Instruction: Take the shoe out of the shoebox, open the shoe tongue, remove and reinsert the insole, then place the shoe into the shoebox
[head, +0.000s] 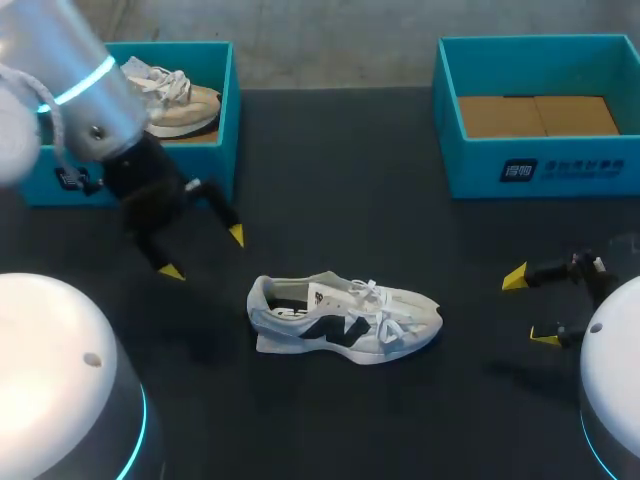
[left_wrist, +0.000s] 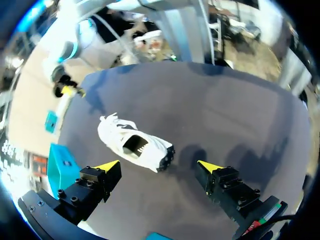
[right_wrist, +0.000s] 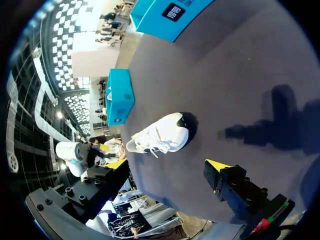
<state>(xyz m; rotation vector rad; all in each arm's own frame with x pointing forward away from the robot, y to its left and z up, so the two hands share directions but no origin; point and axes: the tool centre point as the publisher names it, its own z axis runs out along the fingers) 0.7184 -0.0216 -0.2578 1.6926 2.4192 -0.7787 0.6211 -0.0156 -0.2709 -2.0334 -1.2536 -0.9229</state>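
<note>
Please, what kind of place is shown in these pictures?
Probably a robot test bench, not a shop: the left end effector and right end effector hang over a dark table holding a white shoe and teal shoeboxes.

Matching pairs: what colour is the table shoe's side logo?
Black; the shoe shows best in head view.

The left arm (head: 70, 90) is coming in over the tabletop's (head: 400, 200) far left corner, its left end effector (head: 203, 253) hanging above the left side with fingers spread wide, angled downward. The right arm (head: 612, 370) is holding the right end effector (head: 530, 307) by the right edge, fingers apart, pointing inward.
</note>
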